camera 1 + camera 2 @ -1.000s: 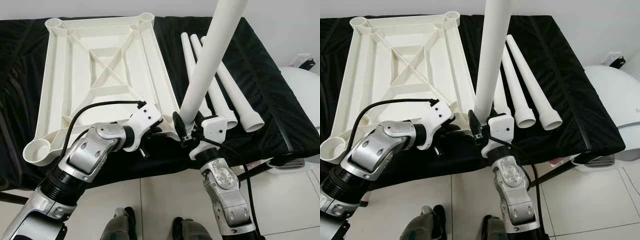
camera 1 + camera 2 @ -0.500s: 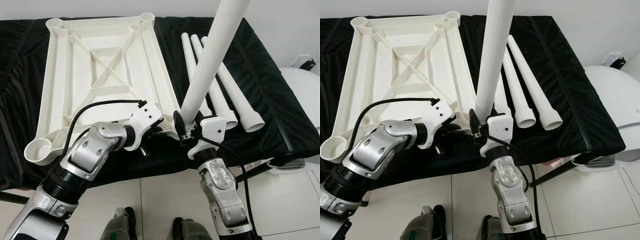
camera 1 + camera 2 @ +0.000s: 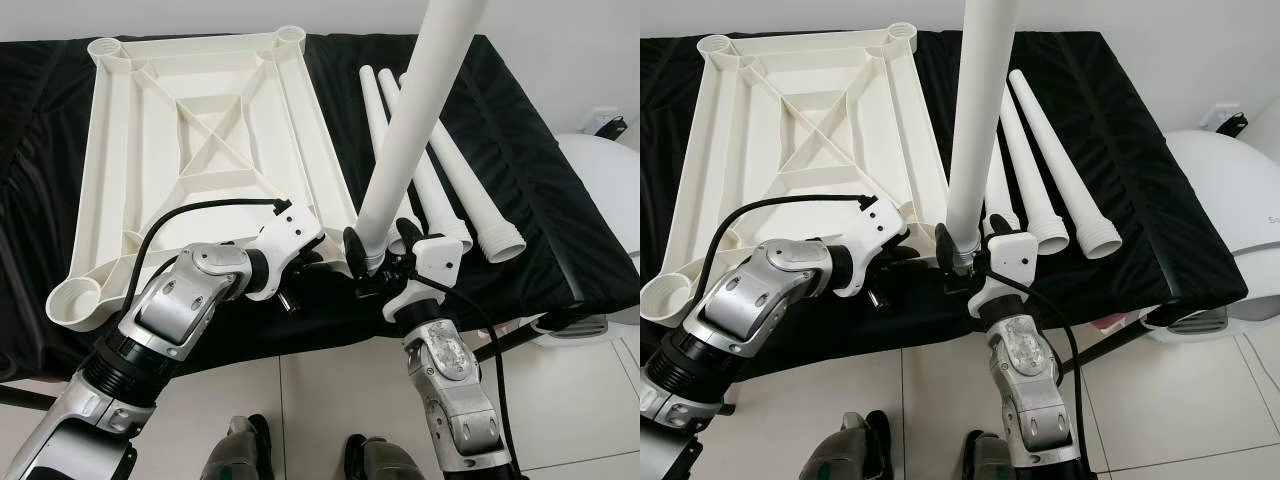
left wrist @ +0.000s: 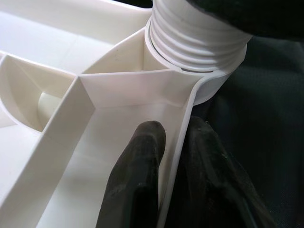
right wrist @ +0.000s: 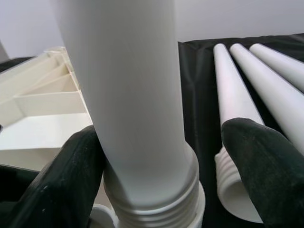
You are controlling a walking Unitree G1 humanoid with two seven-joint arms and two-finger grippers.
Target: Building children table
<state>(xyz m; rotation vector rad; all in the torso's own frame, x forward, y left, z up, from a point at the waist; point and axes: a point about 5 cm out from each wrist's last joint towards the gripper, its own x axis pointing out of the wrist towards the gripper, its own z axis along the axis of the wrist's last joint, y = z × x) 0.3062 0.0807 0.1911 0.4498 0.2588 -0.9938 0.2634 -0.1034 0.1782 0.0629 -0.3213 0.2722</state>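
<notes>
A black cloth [image 3: 520,190] is covering the table. The big white table top [image 3: 200,150] is lying upside down on it. Three white legs [image 3: 1050,150] are lying side by side next to the top. A fourth leg [image 3: 980,110] is standing almost upright, its threaded end sitting in the near corner socket [image 4: 209,85] of the top. The left gripper [image 4: 173,156] is pinching the thin rim of the top just beside that socket. The right gripper [image 5: 161,156] is sitting around the standing leg's bottom; one finger [image 5: 71,166] is touching it and the other is apart from it.
</notes>
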